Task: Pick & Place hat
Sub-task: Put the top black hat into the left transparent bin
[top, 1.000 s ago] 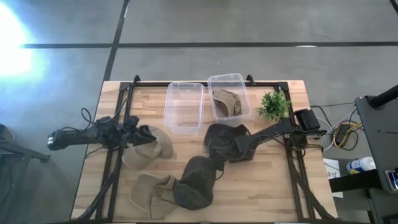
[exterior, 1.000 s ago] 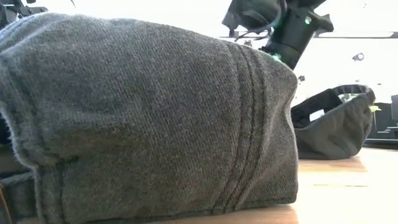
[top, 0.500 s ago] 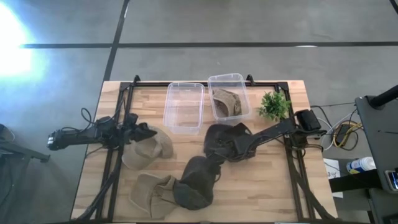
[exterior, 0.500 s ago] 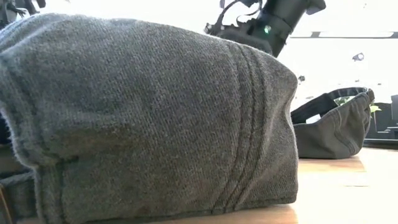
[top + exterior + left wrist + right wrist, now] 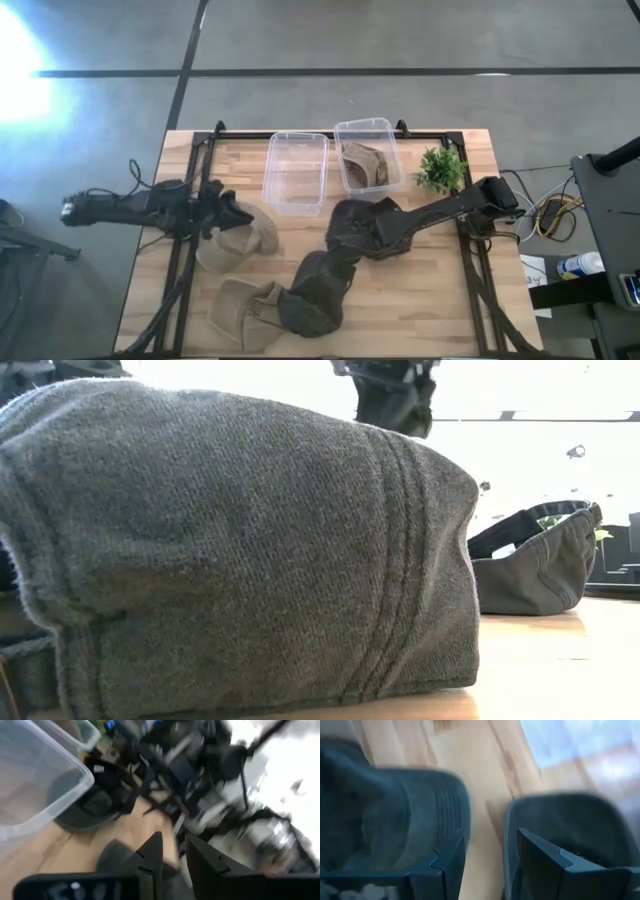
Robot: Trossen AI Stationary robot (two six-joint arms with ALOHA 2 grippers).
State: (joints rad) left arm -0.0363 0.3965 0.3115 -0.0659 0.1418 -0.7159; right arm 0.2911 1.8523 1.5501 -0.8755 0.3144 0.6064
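Observation:
Two dark grey hats lie on the table: one near the middle [image 5: 360,225], brim up [image 5: 535,570], and one toward the near edge [image 5: 315,292] that fills the low view [image 5: 240,550]. Two tan hats lie left of them [image 5: 243,240] [image 5: 243,310], and a third sits in the right clear bin [image 5: 367,165]. My right gripper [image 5: 372,235] [image 5: 490,847] hovers open over the gap between the two dark hats, wood showing between its fingers. My left gripper [image 5: 232,213] [image 5: 174,842] is open at the far edge of a tan hat, holding nothing.
An empty clear bin [image 5: 296,170] stands beside the filled one [image 5: 385,128] at the far edge. A small green plant [image 5: 440,168] is right of the bins. Black frame rails [image 5: 180,270] run along the table's sides. Bare wood lies near the right near corner [image 5: 420,300].
My right gripper has risen above the two dark hats. My left gripper has stayed nearly in place. The hats have stayed where they were.

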